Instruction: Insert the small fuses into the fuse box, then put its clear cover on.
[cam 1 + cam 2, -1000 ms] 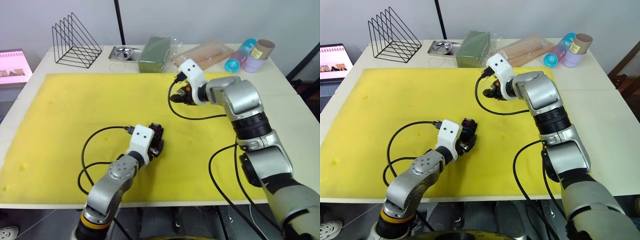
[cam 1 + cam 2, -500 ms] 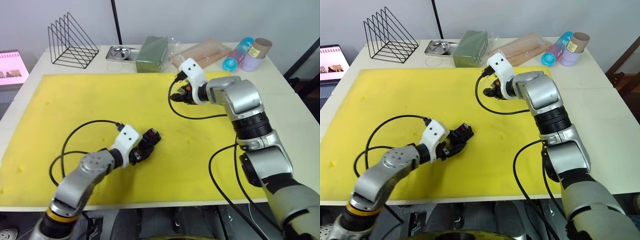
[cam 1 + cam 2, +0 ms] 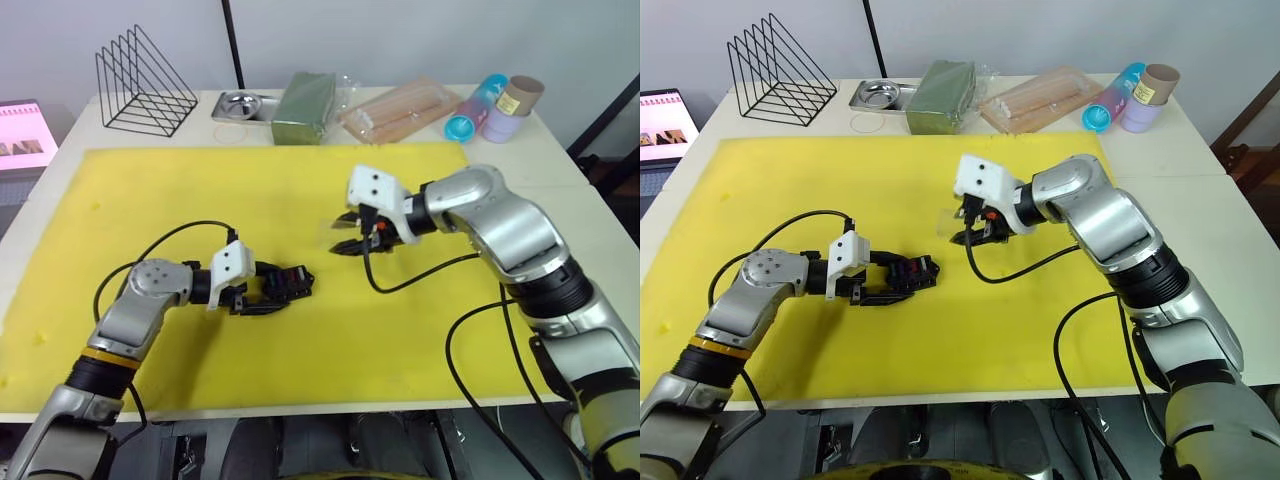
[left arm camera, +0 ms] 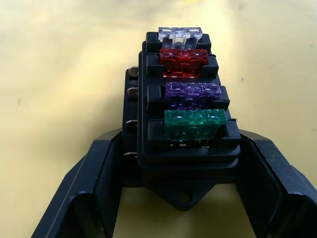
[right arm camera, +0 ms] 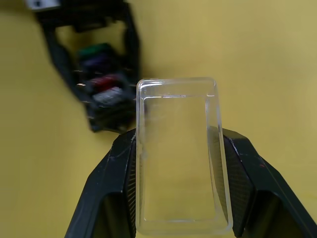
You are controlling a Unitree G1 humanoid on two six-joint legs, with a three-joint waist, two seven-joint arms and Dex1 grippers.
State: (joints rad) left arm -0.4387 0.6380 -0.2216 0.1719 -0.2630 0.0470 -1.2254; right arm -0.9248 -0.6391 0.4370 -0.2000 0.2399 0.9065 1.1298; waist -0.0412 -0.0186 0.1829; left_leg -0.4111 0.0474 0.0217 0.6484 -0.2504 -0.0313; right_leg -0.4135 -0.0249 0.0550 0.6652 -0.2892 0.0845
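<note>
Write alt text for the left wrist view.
The left gripper holds the black fuse box between its fingers above the yellow mat. Four fuses sit in its slots: clear, red, purple, green.

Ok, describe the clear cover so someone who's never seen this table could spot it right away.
Start at the yellow mat. Near its middle, the right claw holds the clear cover, apart from the fuse box in the left claw. It's the colourless, see-through, rounded-rectangular cap.
</note>
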